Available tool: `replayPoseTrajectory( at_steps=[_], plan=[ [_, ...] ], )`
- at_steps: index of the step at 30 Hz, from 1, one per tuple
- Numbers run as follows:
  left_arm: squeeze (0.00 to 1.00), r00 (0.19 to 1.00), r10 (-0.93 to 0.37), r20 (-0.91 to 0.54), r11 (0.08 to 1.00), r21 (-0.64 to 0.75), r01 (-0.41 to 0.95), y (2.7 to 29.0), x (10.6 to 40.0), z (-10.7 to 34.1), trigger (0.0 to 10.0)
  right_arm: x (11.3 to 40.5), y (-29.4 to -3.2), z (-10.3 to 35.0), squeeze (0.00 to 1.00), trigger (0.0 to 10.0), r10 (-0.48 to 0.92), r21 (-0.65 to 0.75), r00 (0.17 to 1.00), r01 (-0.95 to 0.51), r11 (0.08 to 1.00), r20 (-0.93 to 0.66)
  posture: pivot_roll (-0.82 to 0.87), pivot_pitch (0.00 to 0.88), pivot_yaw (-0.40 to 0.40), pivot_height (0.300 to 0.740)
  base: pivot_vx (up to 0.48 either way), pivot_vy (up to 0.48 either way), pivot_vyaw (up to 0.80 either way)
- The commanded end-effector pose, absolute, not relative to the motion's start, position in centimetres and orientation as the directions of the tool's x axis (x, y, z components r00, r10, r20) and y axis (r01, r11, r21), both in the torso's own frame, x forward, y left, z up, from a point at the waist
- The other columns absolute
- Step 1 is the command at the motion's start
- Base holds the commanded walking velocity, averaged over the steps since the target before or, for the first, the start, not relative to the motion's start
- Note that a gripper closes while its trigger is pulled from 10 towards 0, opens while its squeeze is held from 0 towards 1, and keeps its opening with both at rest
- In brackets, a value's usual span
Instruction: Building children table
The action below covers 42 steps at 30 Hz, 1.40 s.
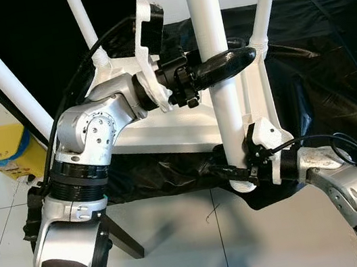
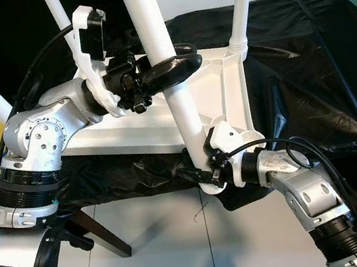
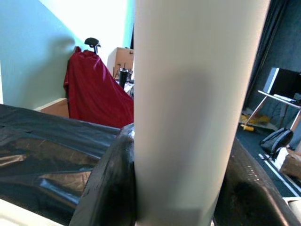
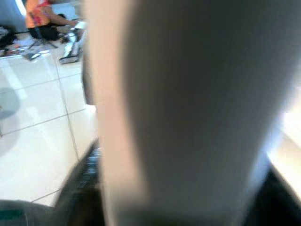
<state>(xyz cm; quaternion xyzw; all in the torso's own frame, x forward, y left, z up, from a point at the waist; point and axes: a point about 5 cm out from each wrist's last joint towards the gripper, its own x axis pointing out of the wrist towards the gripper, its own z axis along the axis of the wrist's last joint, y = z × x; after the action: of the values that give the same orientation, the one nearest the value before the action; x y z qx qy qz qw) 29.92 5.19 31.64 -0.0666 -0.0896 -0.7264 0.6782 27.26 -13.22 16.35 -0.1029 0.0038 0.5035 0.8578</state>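
A white children's table lies upside down on a black-covered surface, with several white legs pointing up. The middle white leg is loose in the air, and both grippers hold it. My left gripper is shut around its shaft, well above the tabletop. My right gripper is shut on its lower end, at the table's front edge. In the left wrist view the leg sits between the black fingers. In the right wrist view the leg is close and blurred.
A black sheet covers the surface under the table. A yellow box stands on the tiled floor at the left. A dark support leg slants down below the front edge. A person sits on the floor in the distance.
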Motion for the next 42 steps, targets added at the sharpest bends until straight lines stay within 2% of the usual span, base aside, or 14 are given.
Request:
replayPoseTrajectory(
  at_steps=[1,3,5,6,8,9,12,13,14,17,20,25,33,42],
  plan=[
    [0.00,-0.100,-0.976,0.192,-0.084,0.088,0.993,5.1,29.7,32.3,10.0,27.6,-13.3,17.1,0.99,10.0,0.859,-0.190,0.507,-0.852,0.487,-0.074,-0.02,0.035,0.052,0.740,0.000,0.000,0.00],
    [0.00,-0.040,-0.982,0.186,-0.022,0.096,0.995,5.1,30.1,33.0,10.0,27.7,-13.1,17.6,1.00,10.0,0.851,-0.194,0.523,-0.840,0.507,-0.043,-0.02,0.042,0.055,0.740,0.000,0.000,0.00],
    [0.00,-0.040,-0.982,0.186,-0.022,0.096,0.995,5.1,30.1,33.0,10.0,27.7,-13.1,17.6,1.00,10.0,0.851,-0.194,0.523,-0.840,0.507,-0.043,-0.02,0.042,0.055,0.740,0.000,0.000,0.00],
    [0.00,0.018,-0.980,0.196,0.036,0.089,0.995,5.2,30.4,33.8,10.0,27.9,-12.9,18.0,1.00,10.0,0.836,-0.193,0.549,-0.822,0.536,-0.013,-0.02,0.052,0.062,0.740,0.000,0.000,0.00],
    [0.00,0.018,-0.980,0.196,0.036,0.089,0.995,5.2,30.4,33.8,10.0,27.9,-12.9,18.0,1.00,10.0,0.836,-0.193,0.549,-0.822,0.536,-0.013,-0.02,0.052,0.062,0.740,0.000,0.000,0.00],
    [0.00,0.071,-0.973,0.218,0.091,0.083,0.992,5.3,30.7,34.8,10.0,28.1,-12.4,18.4,1.00,10.0,0.805,-0.198,0.593,-0.786,0.585,0.024,-0.01,0.056,0.063,0.740,0.000,0.000,0.00],
    [0.00,0.071,-0.973,0.218,0.091,0.083,0.992,5.3,30.7,34.8,10.0,28.1,-12.4,18.4,1.00,10.0,0.805,-0.198,0.593,-0.786,0.585,0.024,-0.01,0.056,0.063,0.740,0.000,0.000,0.00],
    [0.00,0.152,-0.962,0.226,0.174,0.081,0.981,5.5,31.1,35.5,10.0,28.4,-11.5,18.7,0.00,10.0,0.753,-0.203,0.655,-0.729,0.653,0.069,-0.01,0.066,0.064,0.740,0.000,0.000,0.00],
    [0.00,0.152,-0.962,0.226,0.174,0.081,0.981,5.5,31.1,35.5,10.0,28.4,-11.5,18.7,0.00,10.0,0.753,-0.203,0.655,-0.729,0.653,0.069,-0.01,0.066,0.064,0.740,0.000,0.000,0.00],
    [0.00,0.282,-0.931,0.230,0.305,0.073,0.949,5.8,31.9,36.1,10.0,28.5,-9.5,18.8,0.00,10.0,0.673,-0.190,0.728,-0.648,0.738,0.128,-0.01,0.071,0.066,0.740,0.000,0.000,0.00],
    [0.00,0.282,-0.931,0.230,0.305,0.073,0.949,5.8,31.9,36.1,10.0,28.5,-9.5,18.8,0.00,10.0,0.673,-0.190,0.728,-0.648,0.738,0.128,-0.01,0.071,0.066,0.740,0.000,0.000,0.00],
    [0.00,0.376,-0.893,0.246,0.399,0.052,0.915,6.0,32.6,36.3,10.0,28.7,-7.6,18.6,0.00,10.0,0.582,-0.151,0.795,-0.562,0.813,0.172,-0.01,0.073,0.068,0.740,0.000,0.000,0.00],
    [0.00,0.389,-0.881,0.270,0.414,0.043,0.909,5.0,31.9,36.4,10.0,30.3,-7.3,18.6,0.00,10.0,0.417,-0.139,0.889,-0.396,0.908,0.189,0.00,0.066,0.066,0.740,0.000,0.000,0.00],
    [0.00,0.374,-0.884,0.280,0.397,0.028,0.918,3.7,31.2,36.4,10.0,31.2,-6.2,19.2,0.00,10.0,0.371,-0.156,0.904,-0.344,0.926,0.212,0.00,0.062,0.071,0.740,0.000,0.000,0.00]
  ],
)
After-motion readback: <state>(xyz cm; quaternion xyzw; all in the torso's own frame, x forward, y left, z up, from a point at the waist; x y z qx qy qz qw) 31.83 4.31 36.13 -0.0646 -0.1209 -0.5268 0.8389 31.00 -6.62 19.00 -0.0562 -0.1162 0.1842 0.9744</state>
